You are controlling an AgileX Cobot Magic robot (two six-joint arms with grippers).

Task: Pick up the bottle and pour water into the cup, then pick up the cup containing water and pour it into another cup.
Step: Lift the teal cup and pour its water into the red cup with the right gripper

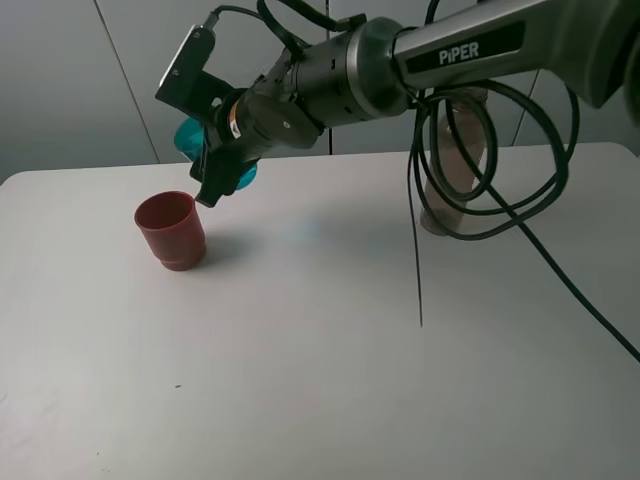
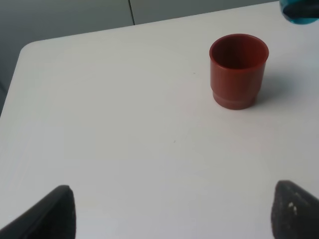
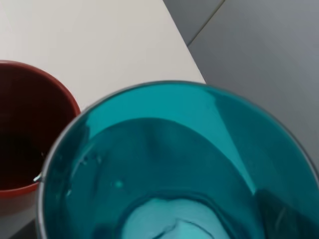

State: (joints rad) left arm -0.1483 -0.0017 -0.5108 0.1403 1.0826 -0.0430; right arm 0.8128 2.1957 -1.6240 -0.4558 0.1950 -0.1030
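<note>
My right gripper reaches across to the left and is shut on the cup, a translucent teal tumbler. It holds the cup tilted in the air just above and behind the red-brown cup, which stands upright on the table. In the right wrist view the teal cup fills the frame, with the red-brown cup's rim beside it. The smoky bottle stands upright at the back right, partly behind cables. My left gripper is open and empty, high over the table, facing the red-brown cup; the teal cup's edge shows behind it.
The white table has a far edge close behind the cups and a rounded far-left corner. Black cables hang from the right arm in front of the bottle and trail across the table's right side.
</note>
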